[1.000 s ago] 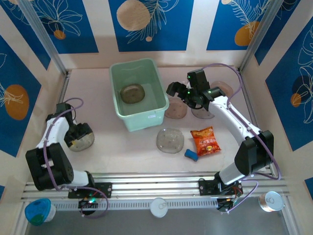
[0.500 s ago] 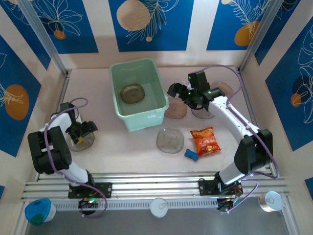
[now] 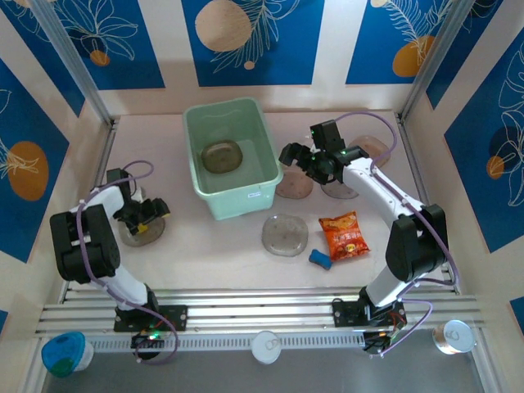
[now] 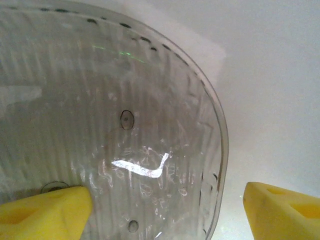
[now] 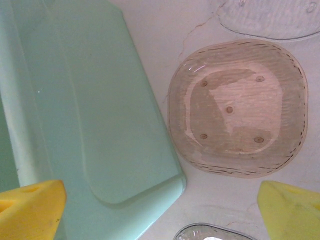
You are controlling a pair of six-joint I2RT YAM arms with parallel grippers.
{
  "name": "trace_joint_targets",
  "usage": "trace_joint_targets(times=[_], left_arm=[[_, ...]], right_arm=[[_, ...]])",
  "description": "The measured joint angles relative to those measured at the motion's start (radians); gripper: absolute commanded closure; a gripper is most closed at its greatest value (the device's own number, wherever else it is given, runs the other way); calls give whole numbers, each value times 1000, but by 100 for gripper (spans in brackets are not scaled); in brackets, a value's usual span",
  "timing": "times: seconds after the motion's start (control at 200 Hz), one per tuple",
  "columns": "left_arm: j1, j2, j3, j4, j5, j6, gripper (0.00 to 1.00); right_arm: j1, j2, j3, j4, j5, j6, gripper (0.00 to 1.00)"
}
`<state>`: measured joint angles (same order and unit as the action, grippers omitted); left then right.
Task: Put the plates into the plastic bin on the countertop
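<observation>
A pale green plastic bin (image 3: 256,166) stands at the back middle of the countertop (image 3: 213,246) with one brown plate (image 3: 222,155) inside. My left gripper (image 3: 144,214) is open low over a clear plate (image 3: 139,236) at the left. In the left wrist view that plate (image 4: 110,125) has one yellow finger (image 4: 45,217) over it and the other finger (image 4: 282,210) beyond its rim. My right gripper (image 3: 304,159) hangs open beside the bin's right wall (image 5: 100,115), above a brown plate (image 5: 237,107). A clear plate (image 3: 284,235) lies in front of the bin.
Two more plates (image 3: 342,189) (image 3: 375,148) lie under and behind the right arm. An orange-red snack packet (image 3: 344,233) and a small blue object (image 3: 320,259) sit at the front right. Cream walls with blue panels close in the sides and back.
The left arm has folded in and its gripper has slid a little to the right over the clear plate. The right gripper has barely shifted.
</observation>
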<state>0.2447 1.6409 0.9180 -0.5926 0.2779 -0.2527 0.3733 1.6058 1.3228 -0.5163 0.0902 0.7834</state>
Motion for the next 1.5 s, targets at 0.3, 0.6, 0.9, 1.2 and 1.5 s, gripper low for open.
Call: trace_joint_targets(times=[0.3,0.6,0.9,1.2,1.5], left_arm=[[-106,37,29,73,52,-21,17],[-195,55,77,82,37,-79,18],[-144,-111,132,-16,-34,-51,19],[5,-68,164,-86,-106,48,25],[28,60,163,-78,-143,118,34]], right_arm=[[0,2,1,0,7,3,1],[0,0,1,0,11,4,1],[0,-38,1,0,10,8,9],[2,-122,-24,1,11,10,18],[19,-177,-63,4,31,23,28]])
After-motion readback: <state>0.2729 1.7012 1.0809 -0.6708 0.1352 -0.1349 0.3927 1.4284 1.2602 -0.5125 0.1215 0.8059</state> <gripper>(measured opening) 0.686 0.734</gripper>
